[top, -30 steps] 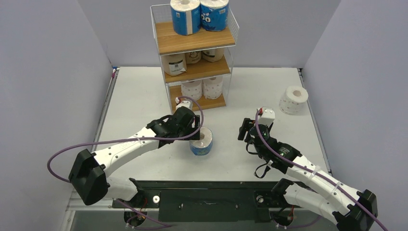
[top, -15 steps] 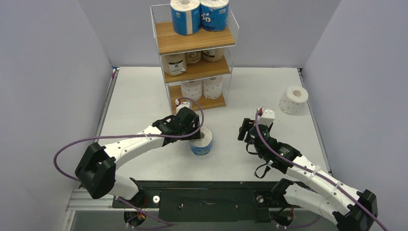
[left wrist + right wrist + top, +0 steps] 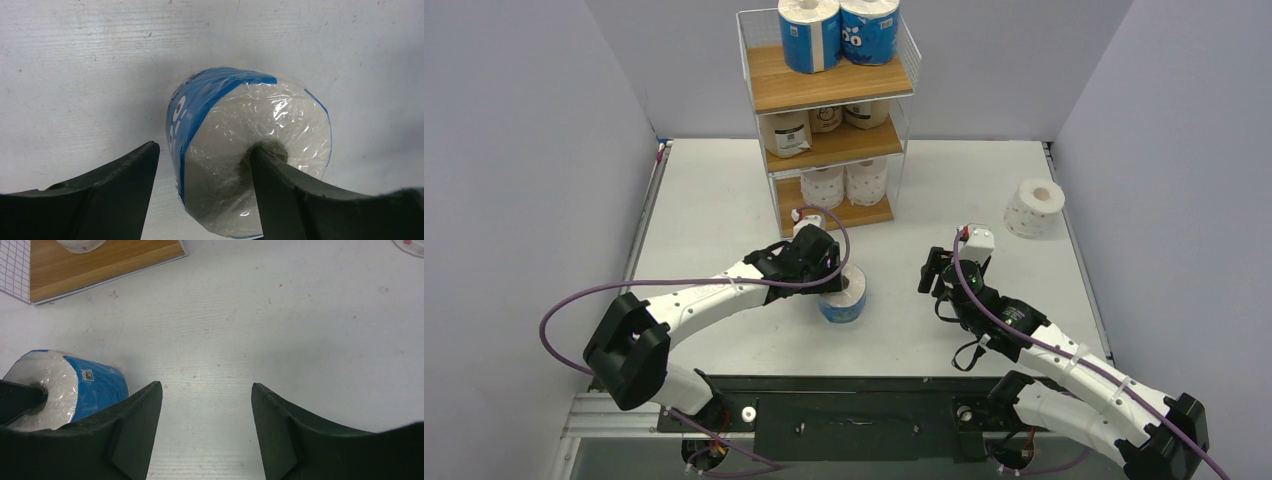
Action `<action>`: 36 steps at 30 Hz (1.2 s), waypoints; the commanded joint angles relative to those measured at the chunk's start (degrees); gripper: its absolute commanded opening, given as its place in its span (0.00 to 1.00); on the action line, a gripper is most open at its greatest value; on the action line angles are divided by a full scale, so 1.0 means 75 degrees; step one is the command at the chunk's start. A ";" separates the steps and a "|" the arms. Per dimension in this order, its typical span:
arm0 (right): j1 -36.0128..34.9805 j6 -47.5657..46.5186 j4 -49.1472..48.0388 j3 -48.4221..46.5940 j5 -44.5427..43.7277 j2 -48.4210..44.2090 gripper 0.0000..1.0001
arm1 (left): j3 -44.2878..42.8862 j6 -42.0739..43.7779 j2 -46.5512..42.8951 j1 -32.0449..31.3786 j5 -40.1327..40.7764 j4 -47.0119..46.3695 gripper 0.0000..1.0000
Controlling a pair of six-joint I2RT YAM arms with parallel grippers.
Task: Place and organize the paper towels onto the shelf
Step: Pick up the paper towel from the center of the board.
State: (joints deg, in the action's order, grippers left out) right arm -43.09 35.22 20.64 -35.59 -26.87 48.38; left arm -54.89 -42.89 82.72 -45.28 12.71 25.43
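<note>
Right now the blue-wrapped roll [image 3: 842, 294] is standing on end on the desk [image 3: 714, 200], near its middle and just in front of the shelf [image 3: 776, 88], whose top board is already carrying two blue rolls [image 3: 809, 38]. The left pincer [image 3: 202, 152] is straddling the roll's wall with its jaws apart: one finger is sitting in the hollow core, while the other is standing just clear of the outer wrap. To the right, the right pincer [image 3: 206, 390] is hovering with jaws apart over bare desk, holding nothing. A white roll [image 3: 1034, 207] is standing on end at the far right. The slick film and soft wall are probably offering poor purchase. A pinch on one wall could let the roll tilt or slip during the lift. It could then clip the shelf's edge and knock its neighbours.
</note>
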 commanded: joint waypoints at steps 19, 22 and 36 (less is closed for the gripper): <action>0.0044 0.0007 -0.0269 -0.0093 0.0129 -0.0132 0.61 | -0.0080 0.0064 -0.0734 -0.0060 0.0025 -0.0106 0.28; 0.0043 -0.0091 -0.0378 -0.0131 0.0190 -0.0432 0.61 | -0.0351 0.0165 -0.1005 -0.0058 0.0188 0.0151 0.23; 0.0032 -0.0030 -0.2098 -0.0178 0.1525 -0.1269 0.61 | -0.3092 0.0759 -0.1607 -0.0047 0.0936 0.1545 0.17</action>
State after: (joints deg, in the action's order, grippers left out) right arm -43.09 34.39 13.10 -35.59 -19.70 39.79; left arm -68.82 -39.29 73.69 -45.45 16.47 36.60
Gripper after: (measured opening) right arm 0.608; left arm 0.431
